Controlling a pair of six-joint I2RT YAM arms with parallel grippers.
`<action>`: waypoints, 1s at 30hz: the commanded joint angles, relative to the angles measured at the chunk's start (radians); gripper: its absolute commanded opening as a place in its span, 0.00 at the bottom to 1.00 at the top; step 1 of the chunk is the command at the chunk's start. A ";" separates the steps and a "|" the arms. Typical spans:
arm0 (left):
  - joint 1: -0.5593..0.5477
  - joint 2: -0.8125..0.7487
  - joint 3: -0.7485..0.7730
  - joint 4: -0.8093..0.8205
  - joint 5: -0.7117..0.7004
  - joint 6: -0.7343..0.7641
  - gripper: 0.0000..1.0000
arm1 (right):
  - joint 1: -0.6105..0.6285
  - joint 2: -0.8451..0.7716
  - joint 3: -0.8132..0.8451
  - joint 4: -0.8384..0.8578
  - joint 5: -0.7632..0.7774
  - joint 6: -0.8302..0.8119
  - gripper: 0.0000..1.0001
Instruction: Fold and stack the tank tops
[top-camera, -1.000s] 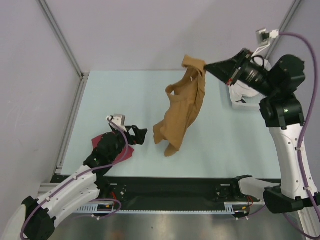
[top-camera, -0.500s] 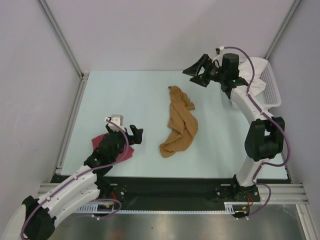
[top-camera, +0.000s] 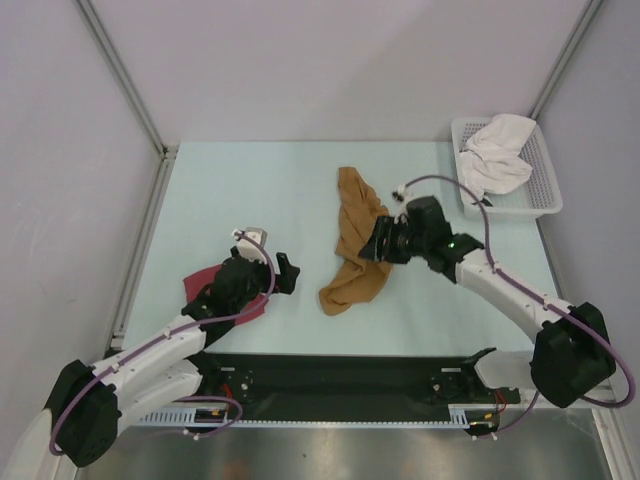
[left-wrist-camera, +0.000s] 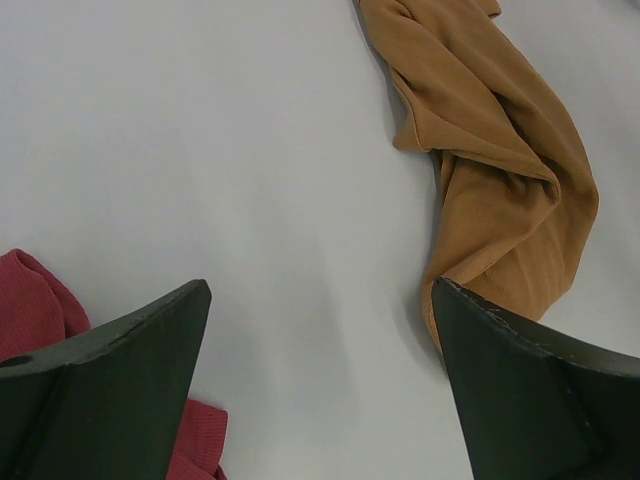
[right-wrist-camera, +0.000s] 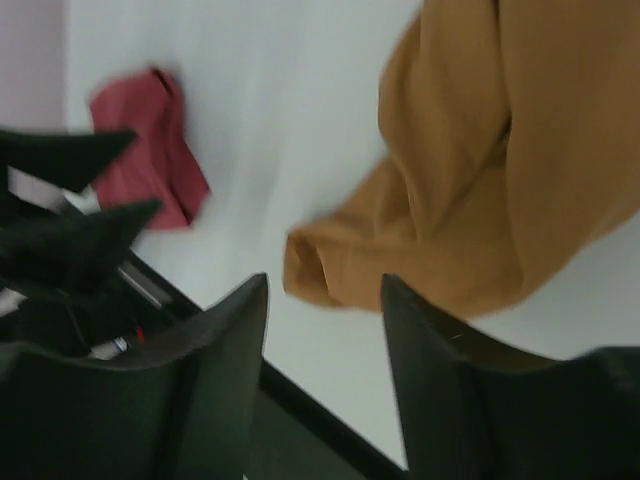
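Two tank tops, one half hidden.
The dark red sleeveless cloth top (right-wrist-camera: 145, 150) is mostly covered by the left arm (top-camera: 150, 352); the right wrist view is blurred. The pale green table (top-camera: 250, 190) is enclosed by grey walls (top-camera: 300, 70). One tan-brown sleeveless cloth top (top-camera: 352, 225) is bunched mid-table, and one white plastic mesh basket (top-camera: 546, 182) stands at the far right. Left jaws are spread wide; right jaws are parted over the tan top.

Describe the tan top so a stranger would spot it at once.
Near the middle of the pale blue table, beside the right pincer, lies the tan-brown tank top, crumpled into a long strip. It is the only brown cloth: the other tank top, by the left arm, is dark red.
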 joint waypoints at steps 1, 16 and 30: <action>-0.003 -0.009 0.050 0.032 0.021 0.019 0.98 | 0.164 -0.061 -0.110 0.020 0.204 -0.004 0.59; -0.003 -0.058 0.048 -0.008 -0.057 0.020 0.99 | 0.575 0.289 0.096 -0.058 0.471 -0.142 0.64; -0.003 -0.065 0.050 -0.035 -0.117 -0.015 1.00 | 0.784 0.461 0.287 -0.297 0.848 0.050 0.46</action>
